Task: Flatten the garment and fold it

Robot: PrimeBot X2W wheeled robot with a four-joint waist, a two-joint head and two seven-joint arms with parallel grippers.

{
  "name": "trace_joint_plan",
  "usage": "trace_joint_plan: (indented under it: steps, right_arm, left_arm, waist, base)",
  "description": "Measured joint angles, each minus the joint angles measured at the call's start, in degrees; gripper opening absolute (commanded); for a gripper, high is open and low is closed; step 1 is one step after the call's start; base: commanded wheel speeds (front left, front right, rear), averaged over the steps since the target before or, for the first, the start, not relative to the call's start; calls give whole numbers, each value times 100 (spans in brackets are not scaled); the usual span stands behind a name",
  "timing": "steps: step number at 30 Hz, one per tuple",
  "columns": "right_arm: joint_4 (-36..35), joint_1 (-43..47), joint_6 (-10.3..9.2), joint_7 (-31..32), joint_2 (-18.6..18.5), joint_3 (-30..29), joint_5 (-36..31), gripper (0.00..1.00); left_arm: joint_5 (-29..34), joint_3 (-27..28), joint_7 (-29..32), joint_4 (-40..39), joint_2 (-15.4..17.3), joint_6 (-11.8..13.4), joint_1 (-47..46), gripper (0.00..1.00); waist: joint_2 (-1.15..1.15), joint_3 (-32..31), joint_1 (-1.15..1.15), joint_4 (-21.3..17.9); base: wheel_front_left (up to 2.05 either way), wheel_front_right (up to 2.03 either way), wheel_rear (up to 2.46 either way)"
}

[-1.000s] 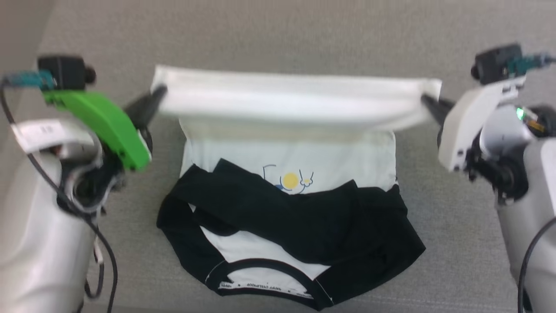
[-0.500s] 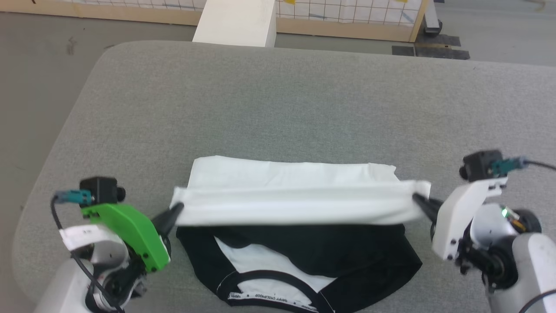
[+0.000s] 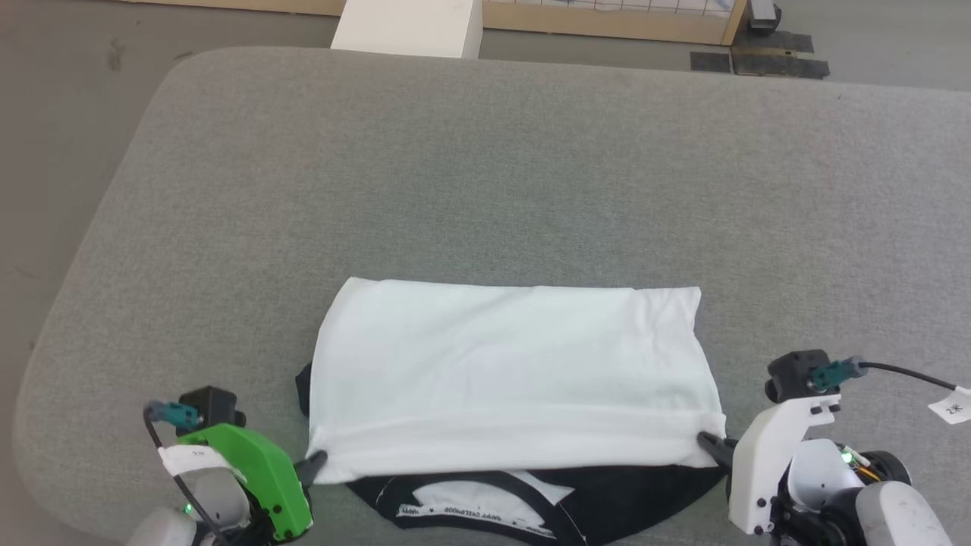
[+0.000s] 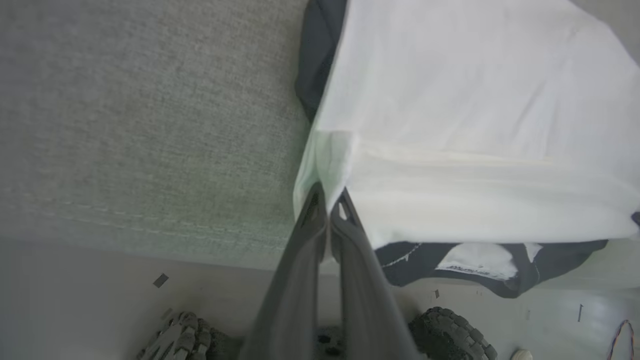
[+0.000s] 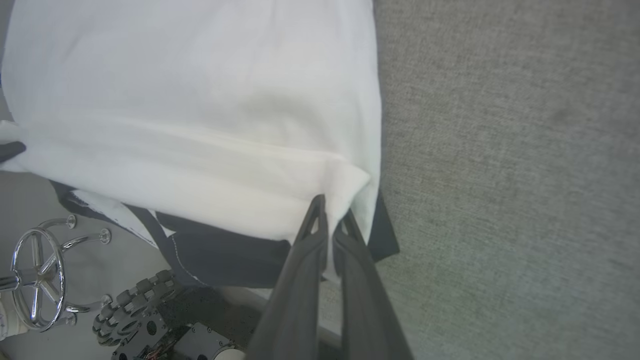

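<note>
The garment (image 3: 508,371) lies near the front edge of the grey padded table (image 3: 531,174), its white body folded toward me over the black sleeves and collar. The black collar trim (image 3: 485,509) and black edges show below the white fold. My left gripper (image 3: 318,459) is shut on the fold's near left corner (image 4: 325,165). My right gripper (image 3: 707,441) is shut on the near right corner (image 5: 345,185). Both corners sit low over the table. In the left wrist view the left gripper (image 4: 327,197) pinches white cloth; the right wrist view shows the right gripper (image 5: 330,207) doing the same.
A white box (image 3: 406,26) stands beyond the table's far edge, with a wooden-framed panel (image 3: 607,11) behind it. The table's rounded corner (image 3: 174,76) is at the far left. The robot's wheels (image 4: 185,337) show on the floor below the table's front edge.
Both grippers have drawn the white hem toward me and down, laying it over the black sleeves and the print. The head camera also tilted up, so the picture shifted.
</note>
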Motion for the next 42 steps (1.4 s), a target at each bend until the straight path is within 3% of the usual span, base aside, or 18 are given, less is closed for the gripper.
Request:
trace_joint_plan:
  steps: [5, 6, 7, 8, 9, 10, 16, 21, 23, 26, 33, 36, 42]
  right_arm:
    - [132, 2, -1, -38, 37, 104, -10, 0]
    - [140, 10, -1, -34, 21, 138, -10, 0]
    - [138, 24, -1, -32, 14, 152, -10, 0]
    - [130, 52, -1, -35, 12, 148, -5, 13]
    - [107, 102, -1, -33, -11, 172, 5, 70]
    - [73, 163, -1, -15, -35, 186, 23, 100]
    - [-385, 588, -1, 69, -205, 0, 233, 100]
    - [-924, 781, -1, 244, -250, -549, 436, 100]
    - [-1141, 762, -1, 304, -197, -804, 481, 100]
    - [-1240, 614, -1, 458, -137, -943, 474, 100]
    - [-836, -181, -1, 510, -410, -545, 571, 100]
    - [-511, -459, -2, 465, -627, -289, 710, 100]
    - [-36, -793, -2, 459, -993, 352, 1077, 100]
  left_arm:
    - [3, -87, -2, 386, -74, -3, -23, 0]
    - [3, -96, 0, 444, -75, -3, -40, 6]
    - [4, -96, 0, 485, -76, -1, -54, 47]
    - [8, -98, 27, 530, -76, 1, -72, 100]
    - [11, -99, 56, 544, -75, 35, -77, 100]
    - [11, -93, 97, 554, -71, 78, -77, 100]
    - [22, -60, 546, 511, 255, 368, -59, 100]
    - [15, 177, 726, 78, 614, 664, -10, 100]
    - [36, 432, 309, -265, 656, 686, -19, 100]
    - [363, 743, -846, -715, 694, 520, -87, 100]
    - [1691, 946, -3775, -1157, 580, 360, -343, 100]
    - [2193, 898, -4197, -1259, 365, 328, -419, 100]
    - [3002, 1411, -4240, -1938, -391, 232, -422, 100]
  waist:
    - [0, 18, 0, -50]
    - [0, 9, 0, -55]
    - [0, 0, 0, -58]
    - [0, -16, 0, -60]
    - [0, -41, 0, -61]
    - [0, -72, 0, -60]
    - [0, -307, 0, -57]
    - [0, -500, 0, -41]
    - [0, -527, 0, -25]
    - [0, -481, 0, -17]
    - [0, -205, 0, 32]
    - [0, -42, 1, 84]
    - [0, 299, 1, 193]
  base:
    - [0, 0, 0]
    - [0, 0, 0]
    - [0, 0, 0]
    - [0, 0, 0]
    - [0, 0, 0]
    - [0, 0, 0]
    - [0, 0, 0]
    - [0, 0, 0]
    - [0, 0, 0]
    - [0, 0, 0]
    - [0, 0, 0]
    - [0, 0, 0]
    - [0, 0, 0]
